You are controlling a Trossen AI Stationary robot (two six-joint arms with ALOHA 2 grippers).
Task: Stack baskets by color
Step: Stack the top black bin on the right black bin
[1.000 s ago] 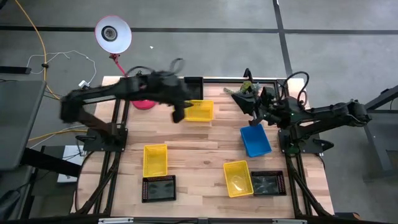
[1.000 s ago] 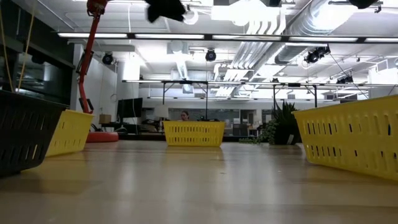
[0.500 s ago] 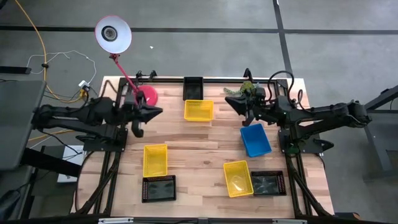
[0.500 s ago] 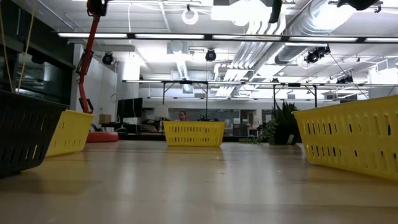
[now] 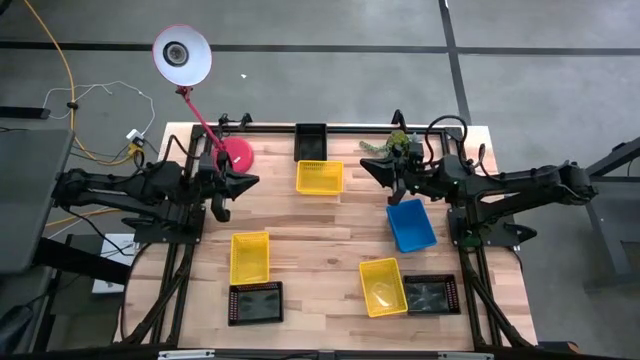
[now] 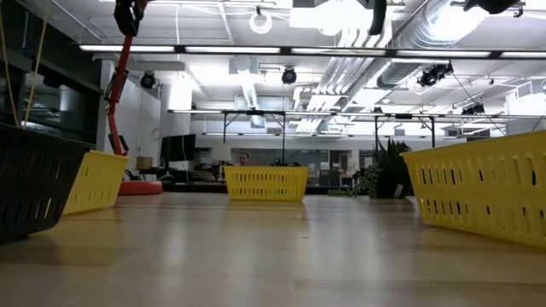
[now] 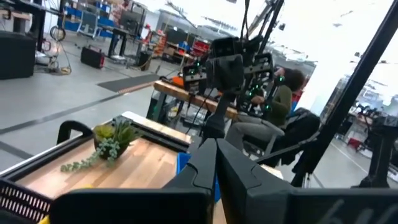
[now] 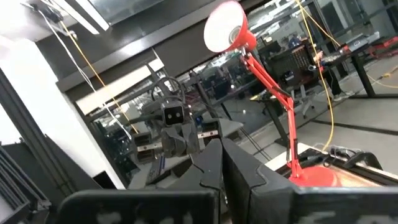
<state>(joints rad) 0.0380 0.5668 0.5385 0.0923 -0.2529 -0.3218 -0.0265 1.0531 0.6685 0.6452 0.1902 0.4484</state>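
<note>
Both claws sit closed and empty, left gripper (image 5: 252, 181) by the red lamp base (image 5: 236, 156), right gripper (image 5: 368, 167) by the plant.

Left hand (image 5: 250, 181), now shut, back from over the far yellow basket (image 5: 319, 177) to the table's left edge.
</note>
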